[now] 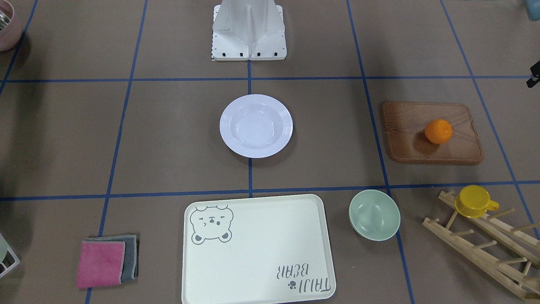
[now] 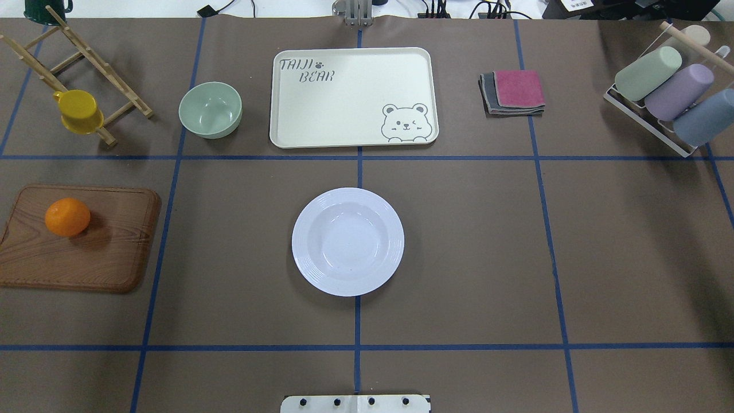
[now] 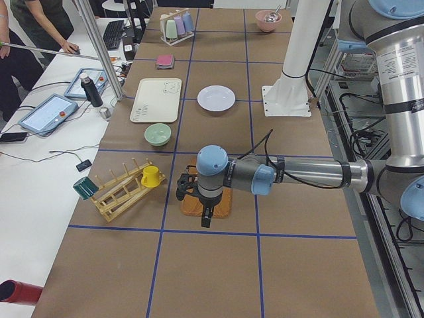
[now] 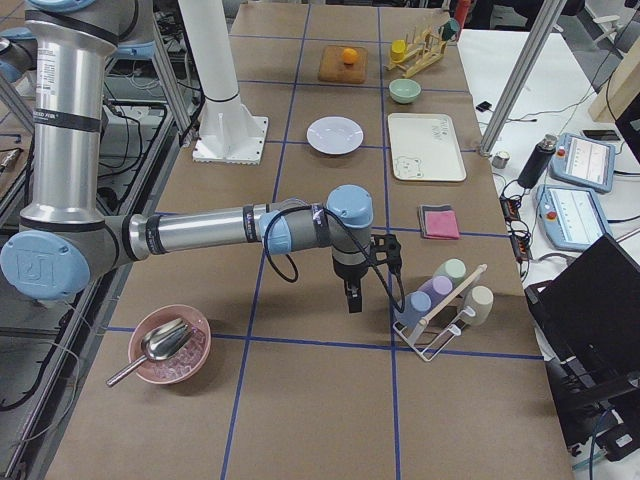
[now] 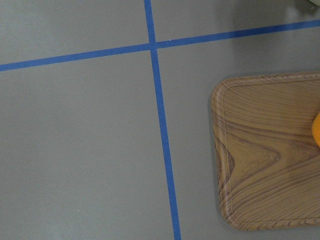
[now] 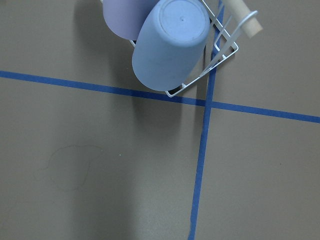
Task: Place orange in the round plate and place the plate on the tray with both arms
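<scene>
The orange (image 1: 438,131) (image 2: 67,217) lies on a brown wooden board (image 2: 86,258) on the robot's left side. An empty white round plate (image 2: 347,241) (image 1: 256,126) sits at the table's middle. Beyond it, the cream bear tray (image 2: 350,97) (image 1: 257,249) lies bare. My left gripper (image 3: 206,220) hangs over the board's area, seen only in the exterior left view; it is open. My right gripper (image 4: 352,296) hangs low beside the cup rack, also open. The left wrist view shows the board's corner (image 5: 265,160) and a sliver of orange (image 5: 317,131).
A mint-green bowl (image 2: 210,109) stands left of the tray, with a yellow cup (image 2: 80,112) on a wooden rack behind it. Folded cloths (image 2: 513,92) and a wire rack of cups (image 2: 665,92) lie on the right. A pink bowl with a scoop (image 4: 168,345) sits at the right end.
</scene>
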Controlling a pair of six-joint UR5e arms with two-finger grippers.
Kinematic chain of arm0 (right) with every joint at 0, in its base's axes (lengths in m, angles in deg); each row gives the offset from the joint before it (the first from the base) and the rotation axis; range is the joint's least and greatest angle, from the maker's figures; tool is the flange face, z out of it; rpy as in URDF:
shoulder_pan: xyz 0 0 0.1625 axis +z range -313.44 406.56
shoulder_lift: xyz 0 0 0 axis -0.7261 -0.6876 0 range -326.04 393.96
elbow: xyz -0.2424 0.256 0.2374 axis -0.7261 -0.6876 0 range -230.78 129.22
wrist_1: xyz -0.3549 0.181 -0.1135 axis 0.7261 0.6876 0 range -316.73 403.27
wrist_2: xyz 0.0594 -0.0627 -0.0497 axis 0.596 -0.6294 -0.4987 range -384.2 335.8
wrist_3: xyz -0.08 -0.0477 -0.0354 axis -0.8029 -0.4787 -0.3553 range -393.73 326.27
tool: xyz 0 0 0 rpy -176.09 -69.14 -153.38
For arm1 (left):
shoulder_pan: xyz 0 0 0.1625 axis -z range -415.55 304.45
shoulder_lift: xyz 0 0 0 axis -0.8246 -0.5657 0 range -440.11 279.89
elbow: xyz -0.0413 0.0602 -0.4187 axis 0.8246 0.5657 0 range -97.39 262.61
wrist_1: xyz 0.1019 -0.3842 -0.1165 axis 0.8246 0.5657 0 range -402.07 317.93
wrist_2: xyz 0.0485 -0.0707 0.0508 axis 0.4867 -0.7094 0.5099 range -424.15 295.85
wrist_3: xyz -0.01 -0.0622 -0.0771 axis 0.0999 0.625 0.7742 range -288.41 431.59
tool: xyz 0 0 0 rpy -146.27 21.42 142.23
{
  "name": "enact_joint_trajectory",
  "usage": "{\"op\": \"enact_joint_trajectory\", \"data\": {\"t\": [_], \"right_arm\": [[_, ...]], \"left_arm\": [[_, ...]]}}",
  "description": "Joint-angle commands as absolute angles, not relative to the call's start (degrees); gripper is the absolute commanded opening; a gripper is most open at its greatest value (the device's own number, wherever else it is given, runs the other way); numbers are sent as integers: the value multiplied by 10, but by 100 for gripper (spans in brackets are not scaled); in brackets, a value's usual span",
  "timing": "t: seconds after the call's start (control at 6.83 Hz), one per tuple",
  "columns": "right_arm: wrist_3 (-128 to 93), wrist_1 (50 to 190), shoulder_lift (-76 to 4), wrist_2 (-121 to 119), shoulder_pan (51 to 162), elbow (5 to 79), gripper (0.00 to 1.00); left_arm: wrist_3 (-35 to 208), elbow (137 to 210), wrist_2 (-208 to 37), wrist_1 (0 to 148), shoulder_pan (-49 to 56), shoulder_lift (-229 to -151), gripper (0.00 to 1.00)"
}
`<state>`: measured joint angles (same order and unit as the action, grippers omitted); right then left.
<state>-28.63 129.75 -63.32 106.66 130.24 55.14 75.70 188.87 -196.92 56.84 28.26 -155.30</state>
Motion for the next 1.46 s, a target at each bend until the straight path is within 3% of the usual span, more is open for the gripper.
{"op": "enact_joint_trajectory", "data": {"t": [0.0,0.44,0.88,1.32], "right_arm": [[-287,1298,-632,1067,1302,552,100],[-271,1298,-622,1075,1292,574,100],[-160,1299,-602,1073,1166,641,100],[-52,1302,-495,1078,1065,649,100]], "left_arm": [[758,1889,-1970,567,281,-1554,99],[891,1897,-1971,569,250,-1604,99],[1148,1915,-1921,572,81,-1708,99],[1181,1890,-1905,626,20,-1714,99]]}}
